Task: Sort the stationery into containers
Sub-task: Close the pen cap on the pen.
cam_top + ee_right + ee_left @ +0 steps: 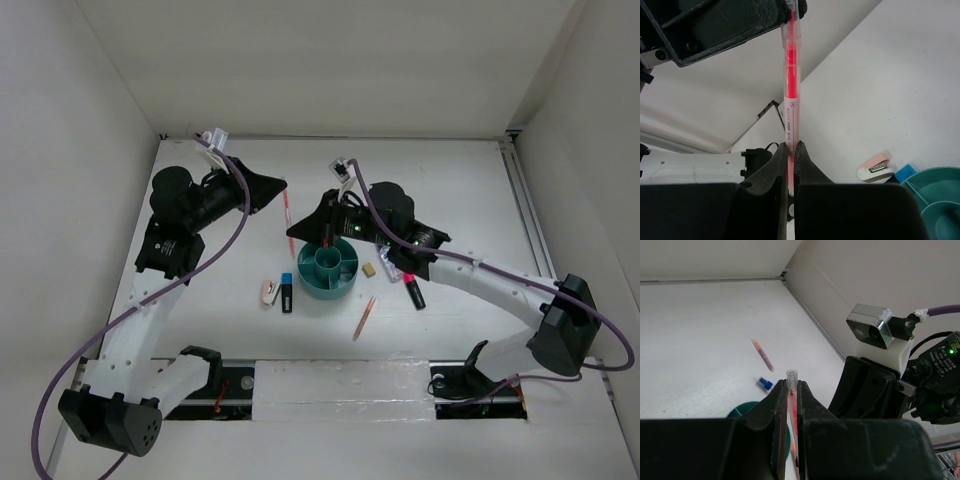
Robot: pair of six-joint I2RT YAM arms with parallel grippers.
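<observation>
A thin pink highlighter (pixel 290 212) hangs in the air between both arms, above the table left of the teal organizer (pixel 328 270). My left gripper (pixel 283 187) is shut on its far end, whose clear tip (pixel 791 375) pokes past the left gripper's (pixel 792 385) fingertips. My right gripper (pixel 297 232) is shut on the near end; in the right wrist view the highlighter (pixel 791 95) rises from the right gripper (pixel 791 145) up to the left arm's fingers. On the table lie a blue-capped marker (pixel 287 292), a white-pink piece (pixel 270 292), a tan eraser (pixel 369 269), a pink-capped marker (pixel 412 290) and a pencil (pixel 364 318).
The organizer (pixel 940 200) shows at the right wrist view's lower right, beside the white-pink piece (pixel 874 169). The left wrist view shows the organizer's rim (pixel 742 410), a blue cap (pixel 765 384) and a pinkish stick (pixel 762 354). White walls enclose the table; a rail (pixel 525 215) runs along the right side.
</observation>
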